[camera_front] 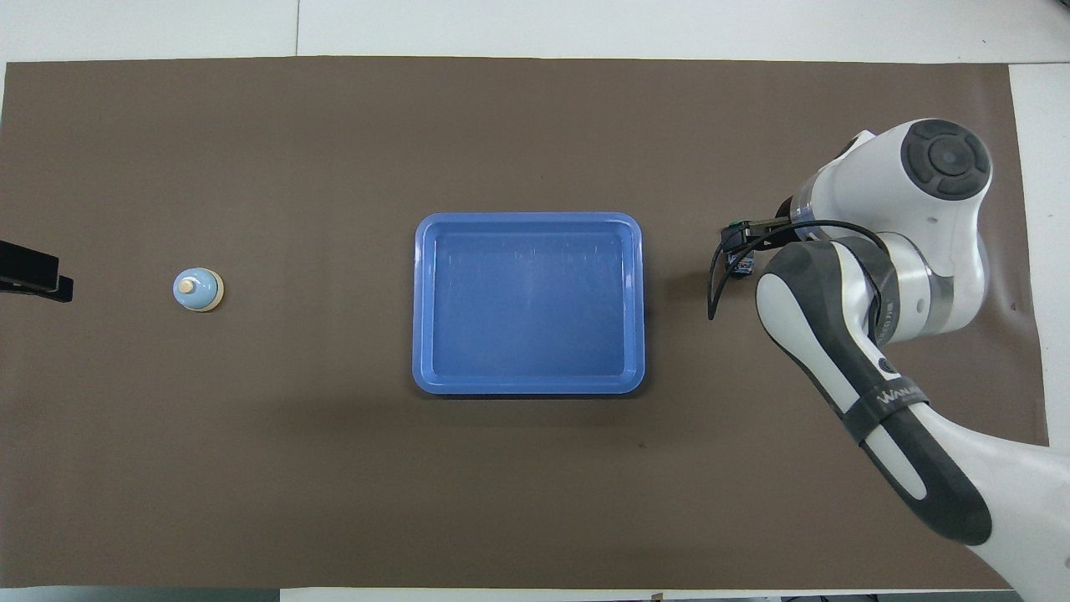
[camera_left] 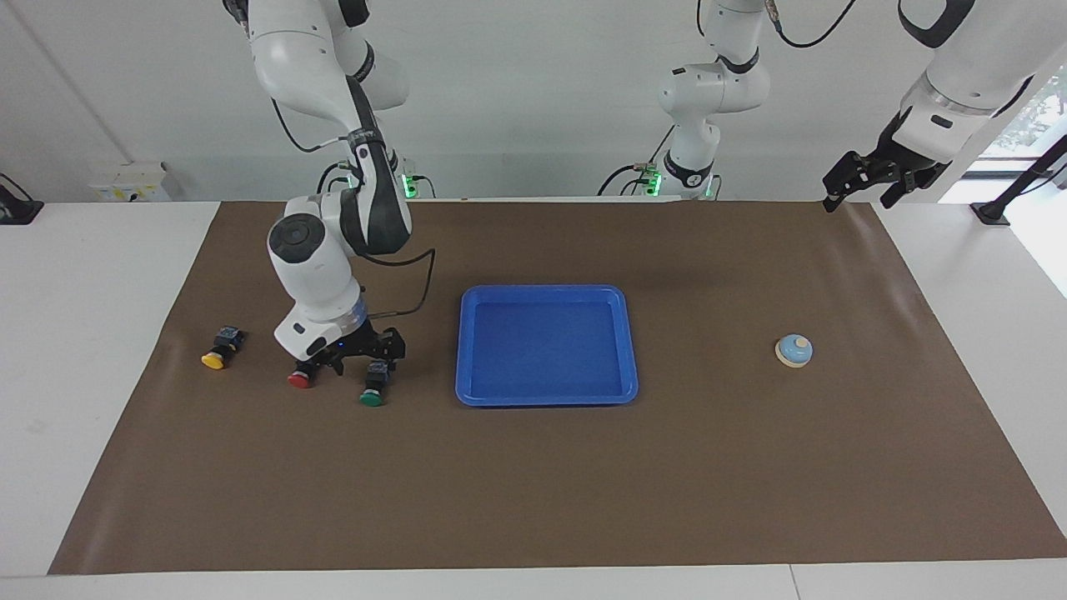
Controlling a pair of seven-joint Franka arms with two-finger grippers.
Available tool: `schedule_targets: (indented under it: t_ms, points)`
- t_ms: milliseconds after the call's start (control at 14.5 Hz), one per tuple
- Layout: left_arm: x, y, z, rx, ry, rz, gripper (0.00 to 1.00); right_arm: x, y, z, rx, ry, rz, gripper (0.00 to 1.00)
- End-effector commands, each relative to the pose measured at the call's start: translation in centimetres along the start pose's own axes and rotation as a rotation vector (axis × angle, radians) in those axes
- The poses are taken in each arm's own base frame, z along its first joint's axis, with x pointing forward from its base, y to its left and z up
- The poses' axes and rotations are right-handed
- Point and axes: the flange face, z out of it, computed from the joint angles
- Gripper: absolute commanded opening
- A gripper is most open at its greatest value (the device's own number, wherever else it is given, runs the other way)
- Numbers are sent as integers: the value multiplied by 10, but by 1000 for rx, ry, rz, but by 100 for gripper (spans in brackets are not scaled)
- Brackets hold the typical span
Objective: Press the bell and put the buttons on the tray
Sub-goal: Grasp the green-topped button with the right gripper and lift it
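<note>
Three buttons lie in a row toward the right arm's end of the mat: yellow (camera_left: 214, 358), red (camera_left: 298, 379) and green (camera_left: 372, 397). My right gripper (camera_left: 365, 367) is open and low at the green button. Its fingers are by the green button's black body; I cannot tell if they touch it. In the overhead view the right arm hides the red and yellow buttons, and only part of the green button (camera_front: 743, 265) shows. The blue tray (camera_left: 546, 400) lies mid-mat with nothing in it. The light-blue bell (camera_left: 793, 351) stands toward the left arm's end. My left gripper (camera_left: 859, 202) waits open above the mat's corner.
A brown mat (camera_left: 533, 483) covers the white table. The bell (camera_front: 197, 289) and the tray (camera_front: 528, 386) also show in the overhead view. The right arm's elbow and cable (camera_left: 408, 287) hang over the mat near the tray's edge.
</note>
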Motion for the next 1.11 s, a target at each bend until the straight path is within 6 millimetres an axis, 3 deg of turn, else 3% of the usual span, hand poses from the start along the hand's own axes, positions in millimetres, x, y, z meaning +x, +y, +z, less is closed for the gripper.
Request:
schedule_targets:
  t_ms: [0,207,345,414,483,553,622,1036]
  points:
    - [-6,-3,-4,10,7,-10,100,2,0,16,9,5,39,97]
    - [-12,-16,-9,9,13,-40,100,0,-12,20,9,3,33,91]
    - [-15,-14,2,9,11,-20,100,-2,-11,23,8,-4,38,83]
    - [-15,-11,9,10,29,-9,100,-5,-13,25,7,-9,32,73]
    - [-15,-8,12,11,51,-4,100,-5,-12,25,6,-9,31,52]
    - [-15,-7,16,11,57,-4,100,-5,-12,25,4,-10,27,19]
    - [-16,-7,17,11,54,-2,100,-6,-12,26,3,-14,29,0]
    - [-19,-14,17,9,40,25,100,-2,-7,18,-1,-35,30,0]
